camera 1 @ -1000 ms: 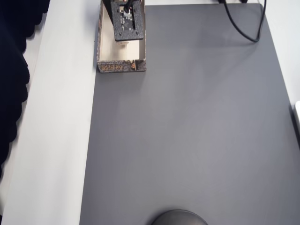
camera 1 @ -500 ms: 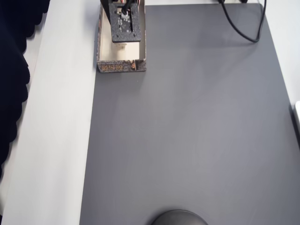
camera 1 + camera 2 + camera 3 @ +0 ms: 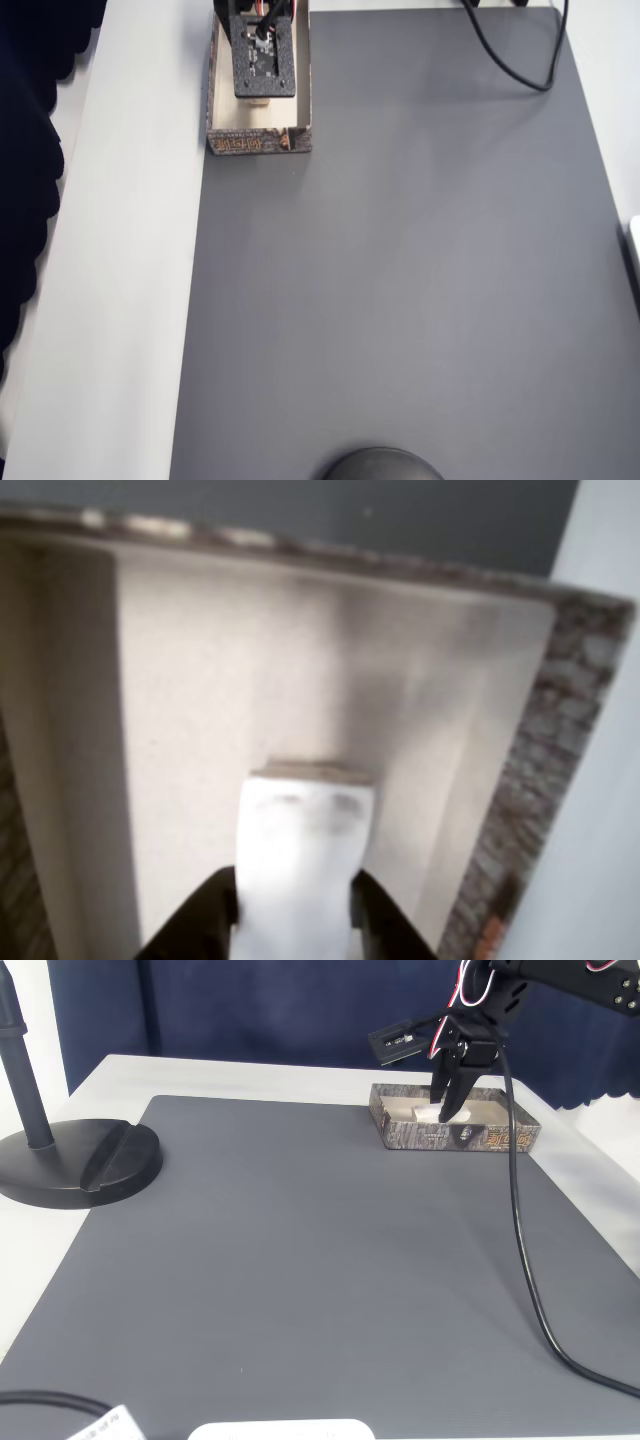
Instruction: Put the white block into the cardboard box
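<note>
Gripper point(image 3: 297, 920) down inside the cardboard box point(image 3: 560, 810), dark fingers point(image 3: 205, 920) clamped on either flank of the white block point(image 3: 305, 855). Block held over the pale cream floor, roughly mid-width, far end pointing toward the box's end wall. Same story from the side in the fixed view: gripper point(image 3: 447, 1108) dipping past the rim of the cardboard box point(image 3: 500, 1140), a pale scrap of the white block point(image 3: 428, 1114) peeking beside the fingertips.

Release step by the look of it. Best done low: ease down until the block's underside meets the floor, then part the fingers just enough to let go. Straight lift afterwards, no sideways drag, or a finger may tip the block or nudge the light box across the grey mat point(image 3: 300, 1260). Worth keeping off the side walls too; not much spare width there.

Hard to call: whether the block already touches the floor. Wrist picture blurred, bottom edge cropped, no gap readable. From overhead, the black camera mount point(image 3: 264, 68) covers most of the action above the cardboard box point(image 3: 258, 143), leaving only a sliver of pale block point(image 3: 258, 100) below it. Box's top end cut off by the overhead frame. Fingertips themselves lost below the rim in the fixed view.
</note>
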Controlling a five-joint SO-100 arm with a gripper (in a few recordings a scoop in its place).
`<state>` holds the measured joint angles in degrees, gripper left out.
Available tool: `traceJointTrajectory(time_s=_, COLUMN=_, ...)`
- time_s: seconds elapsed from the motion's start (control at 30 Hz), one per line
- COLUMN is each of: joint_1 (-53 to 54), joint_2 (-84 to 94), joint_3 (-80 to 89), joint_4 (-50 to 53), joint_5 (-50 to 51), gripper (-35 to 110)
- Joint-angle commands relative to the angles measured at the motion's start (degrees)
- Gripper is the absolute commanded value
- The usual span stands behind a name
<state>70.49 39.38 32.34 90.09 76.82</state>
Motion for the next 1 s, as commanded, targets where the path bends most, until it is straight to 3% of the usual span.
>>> traceJointTrajectory(time_s=0.0, joint_1=0.4, joint_2=1.1, joint_3=-4.1, joint_4=-1.1, joint_5=-2.1, gripper=2)
traceJointTrajectory(time_s=0.97, joint_1=0.6, joint_2=2.6, joint_3=-4.1, joint_4=-2.9, joint_5=-2.5, gripper=20)
